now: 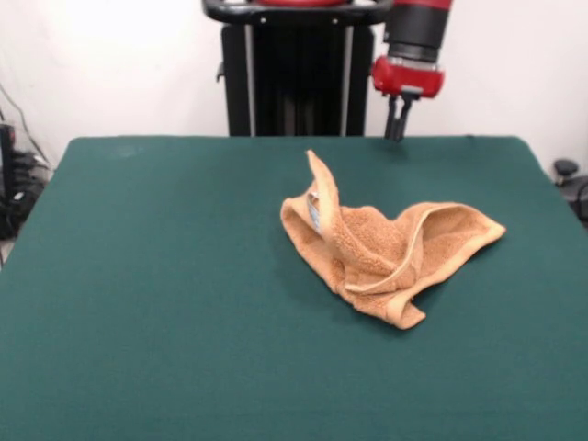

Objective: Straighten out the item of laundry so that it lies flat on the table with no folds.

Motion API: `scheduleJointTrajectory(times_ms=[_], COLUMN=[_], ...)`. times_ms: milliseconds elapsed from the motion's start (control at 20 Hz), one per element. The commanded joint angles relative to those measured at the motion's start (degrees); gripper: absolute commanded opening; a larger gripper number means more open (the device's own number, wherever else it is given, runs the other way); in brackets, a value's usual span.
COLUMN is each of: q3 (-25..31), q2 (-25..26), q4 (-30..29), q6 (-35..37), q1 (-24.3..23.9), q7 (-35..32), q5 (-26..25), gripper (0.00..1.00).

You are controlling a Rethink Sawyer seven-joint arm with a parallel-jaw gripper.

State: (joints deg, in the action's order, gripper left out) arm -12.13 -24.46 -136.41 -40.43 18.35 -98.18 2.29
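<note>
The orange-tan terry towel (381, 246) lies crumpled right of the middle of the dark green table (165, 276). One corner stands up in a peak at its left, with a small white tag (314, 213) showing below it. A folded flap with a border band reaches to the right. My gripper (397, 133) hangs from the red and black arm above the table's far edge, well behind the towel and apart from it. Its dark fingers point down, close together, and hold nothing.
The robot's black pedestal (294, 73) stands behind the far edge of the table. Cables and dark gear (14, 175) sit off the table's left side, and a dark object (570, 179) off its right side.
</note>
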Motion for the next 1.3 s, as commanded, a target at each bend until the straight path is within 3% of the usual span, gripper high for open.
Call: scheduleJointTrajectory(times_ms=[50, 250, 400, 750, 850, 950, 1050, 1200, 1300], q3=[7.08, 9.75, 11.06, 11.99, 11.97, 10.73, 8.90, 1.99, 0.98], q2=[-11.62, -23.99, -29.54, -34.62, -36.66, -39.97, -42.30, -40.15, -38.22], q4=[-7.49, -16.40, -20.89, -26.41, -26.24, -23.87, -17.71, -3.11, 3.45], q6=[8.93, 16.29, 18.13, 18.48, 21.40, 28.48, 39.57, 54.69, 60.80], q1=[0.11, -0.34, 0.97, 3.11, 2.65, 2.29, 1.38, 4.65, 4.54], q7=[-15.66, -16.02, -17.83, -22.17, -20.80, -16.53, -11.36, -6.10, -6.04], q5=[1.58, 1.41, 2.28, 1.86, 2.13, 3.66, 4.65, 4.81, 3.11], gripper=[0.00, 0.00, 0.00, 0.00, 0.00, 0.00, 0.00, 0.00, 0.00])
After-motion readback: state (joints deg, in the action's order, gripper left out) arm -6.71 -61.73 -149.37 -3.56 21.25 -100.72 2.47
